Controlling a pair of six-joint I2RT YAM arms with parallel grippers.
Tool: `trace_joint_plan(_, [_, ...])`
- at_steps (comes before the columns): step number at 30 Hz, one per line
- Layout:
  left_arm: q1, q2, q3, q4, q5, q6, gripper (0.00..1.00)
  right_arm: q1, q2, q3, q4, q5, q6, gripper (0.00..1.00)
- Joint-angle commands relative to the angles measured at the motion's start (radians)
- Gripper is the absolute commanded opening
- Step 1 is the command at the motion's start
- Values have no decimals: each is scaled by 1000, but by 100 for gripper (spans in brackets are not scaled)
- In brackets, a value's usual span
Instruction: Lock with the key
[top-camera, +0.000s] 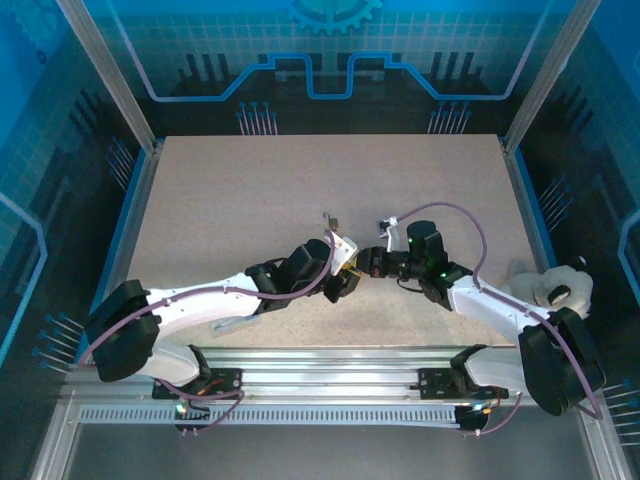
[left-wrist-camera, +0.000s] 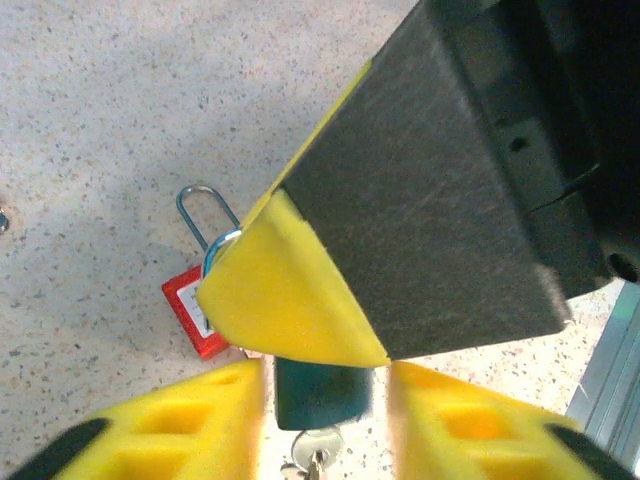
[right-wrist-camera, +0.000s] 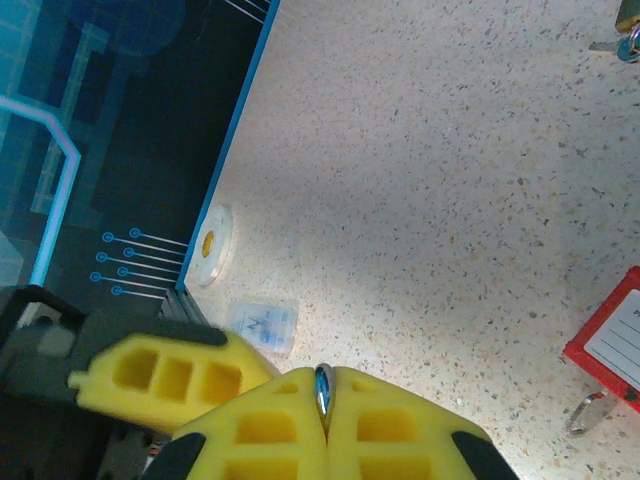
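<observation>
A teal padlock body with a key and small ring (left-wrist-camera: 316, 443) at its bottom end hangs between the yellow fingers of my left gripper (left-wrist-camera: 325, 400). Those fingers stand open, with a gap on each side of the body. My right gripper (right-wrist-camera: 323, 405) is shut on the teal padlock's shackle, whose shiny metal edge (right-wrist-camera: 323, 388) shows pinched between its pads. Both grippers meet above the middle of the table, left gripper (top-camera: 347, 272) facing right gripper (top-camera: 373, 262). The red padlock (left-wrist-camera: 190, 308) lies flat on the table below them, silver shackle (left-wrist-camera: 203, 213) raised; its red body (right-wrist-camera: 612, 345) also appears in the right wrist view.
A small brass-coloured padlock (top-camera: 335, 220) with keys lies just beyond the grippers; it (right-wrist-camera: 630, 25) also shows in the right wrist view. A white disc (right-wrist-camera: 210, 245) and a clear plastic bag (right-wrist-camera: 262, 325) lie near the table's blue edge (right-wrist-camera: 235, 150). One finger of the left gripper (right-wrist-camera: 165, 375) sits close beside the right pads.
</observation>
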Motion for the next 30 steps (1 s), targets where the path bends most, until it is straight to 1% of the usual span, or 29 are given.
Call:
trace_joint_plan(1, [-7,-57,18,-19,-27,29,45,7,-21,1,2,6,-14,0])
trace_joint_plan(6, [-7,-94,2,-46,-39,33,60,6,-35,-6,2,15,-6,0])
trace_joint_plan(9, [-7,-111,-19,-54,-39,22,65,4,-41,-10,2,12,0,0])
trace_joint_plan(11, [-7,-120,-44,-51,-40,7,68,2,-45,-14,36,8,4,0])
trace_joint_plan(17, [-8,-190,-120,-6,-26,-90,80,-3,-73,-43,92,11,26,0])
trace_joint_plan(20, [-6,-239,-140,20,16,-156,85,-9,-98,-89,195,20,71,0])
trace_joint_plan(21, [-6,-262,-150,34,32,-184,88,-11,-107,-103,228,20,83,0])
trace_joint_plan(25, [11,-349,-205,126,127,-308,97,-14,-142,-138,318,26,108,0])
trace_joint_plan(27, [28,-378,-239,180,189,-372,99,-14,-156,-154,371,23,124,0])
trace_joint_plan(30, [43,-392,-296,286,261,-487,99,-14,-177,-179,449,29,150,0])
